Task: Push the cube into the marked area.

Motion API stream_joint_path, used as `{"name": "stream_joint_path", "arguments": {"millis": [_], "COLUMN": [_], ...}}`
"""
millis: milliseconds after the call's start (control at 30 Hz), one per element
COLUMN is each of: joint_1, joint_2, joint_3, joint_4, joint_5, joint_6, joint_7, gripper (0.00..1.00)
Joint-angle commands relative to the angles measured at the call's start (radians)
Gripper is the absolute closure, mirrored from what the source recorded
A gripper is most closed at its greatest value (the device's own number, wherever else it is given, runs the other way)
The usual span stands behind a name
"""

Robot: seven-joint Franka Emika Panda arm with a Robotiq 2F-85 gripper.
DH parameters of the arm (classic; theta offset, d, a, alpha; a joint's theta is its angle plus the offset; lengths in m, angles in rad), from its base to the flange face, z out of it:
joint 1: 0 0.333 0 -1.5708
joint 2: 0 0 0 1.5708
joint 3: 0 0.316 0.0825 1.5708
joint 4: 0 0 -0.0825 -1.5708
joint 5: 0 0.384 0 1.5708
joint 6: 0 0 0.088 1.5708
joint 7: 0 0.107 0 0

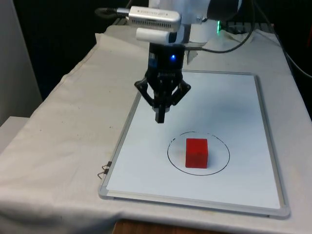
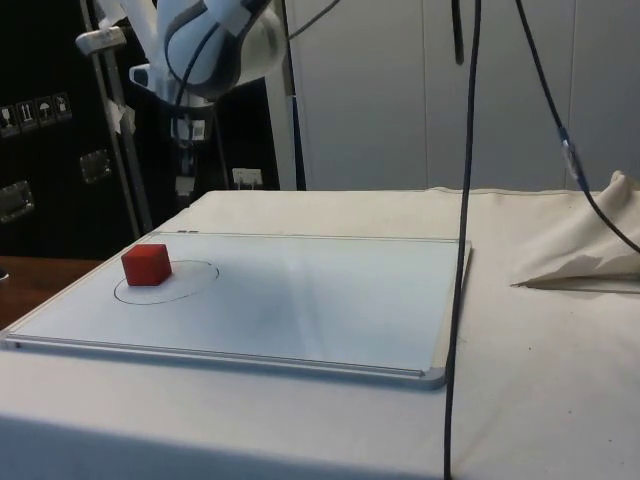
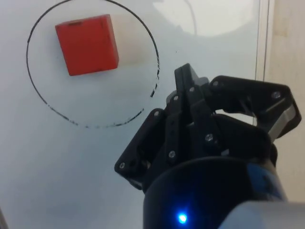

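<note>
- The black two-finger pincer (image 1: 160, 118) hung above the flat white board with a pale metal rim (image 1: 260, 117), its fingers drawn together to a single tip and holding nothing.
- The small red cube with matte faces and crisp edges (image 1: 196, 152) sat beyond the pincer's tip and apart from it, wholly inside the thin black hand-drawn circle (image 1: 224, 144) that marked the area.
- In the wrist view the cube (image 3: 87, 44) lay off-centre within the circle (image 3: 40, 98), nearer one arc, with no edge crossing the line.
- Judgement: the push appeared complete; any further contact should be avoided, since the smooth board would let the light cube slide easily.
- Judgement: the pincer should be withdrawn straight upward, clear of the cube.
- The board rested on the bench over a creased white cloth (image 1: 63, 126).
</note>
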Motion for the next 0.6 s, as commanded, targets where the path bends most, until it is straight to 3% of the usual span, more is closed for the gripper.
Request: {"name": "stream_joint_path", "arguments": {"millis": [0,100,567], "joint_1": [0.001,0.003,0.018], "joint_2": [-0.013,-0.027,-0.204], "joint_3": [0.001,0.001,0.011], "joint_4": [-0.013,-0.027,-0.192], "joint_5": [0.001,0.001,-0.001], "joint_6": [0.001,-0.001,-0.003], "joint_7": [-0.002,0.000,0.014], "gripper": [1.00,1.00,1.00]}}
